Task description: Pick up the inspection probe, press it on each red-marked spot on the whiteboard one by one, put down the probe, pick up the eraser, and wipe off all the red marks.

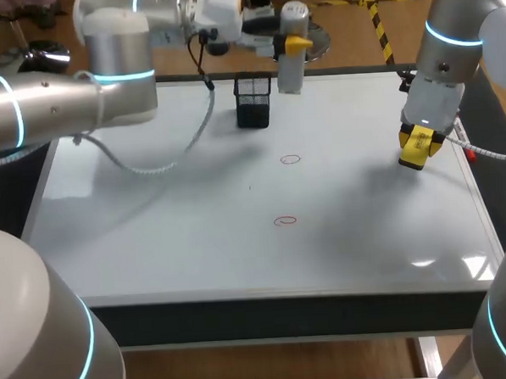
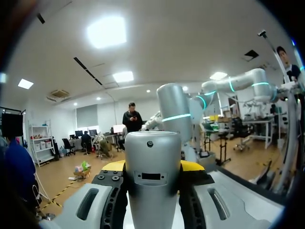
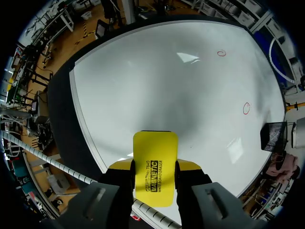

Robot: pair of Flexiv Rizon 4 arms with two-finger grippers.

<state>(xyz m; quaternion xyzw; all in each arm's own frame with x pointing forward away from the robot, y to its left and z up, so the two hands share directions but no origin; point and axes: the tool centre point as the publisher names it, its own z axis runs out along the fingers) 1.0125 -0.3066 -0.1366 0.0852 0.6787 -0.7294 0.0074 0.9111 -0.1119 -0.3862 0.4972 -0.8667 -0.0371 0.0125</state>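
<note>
The eraser [image 3: 155,148] is clamped between the two fingers of the right gripper [image 3: 153,165], with a finger on each long side. Its long axis runs along the fingers, and its free end projects ahead of the yellow tips. In the head view this gripper is located over the right-hand part of the whiteboard [image 1: 154,237], near its right edge. A shadow is cast on the board beside the eraser, so the eraser is judged to be held clear of the surface; contact cannot be confirmed.

Two red circles are left on the board. Both lie to the left of the right gripper, toward the middle of the board. The far red mark [image 1: 290,159] is roughly level with the gripper across the board. The near red mark [image 1: 285,221] lies closer to the front edge, almost directly in front of the far one. The far mark is judged the shorter reach. A sideways travel toward the board's middle is therefore called for, followed by lowering of the eraser face onto the surface.

The probe [image 1: 290,73], a grey cylinder, is gripped upright by the left gripper [image 1: 295,45] at the far edge of the board, just beside the mesh basket [image 1: 253,102]. The wiping path between eraser and marks is not crossed by the left arm.
</note>
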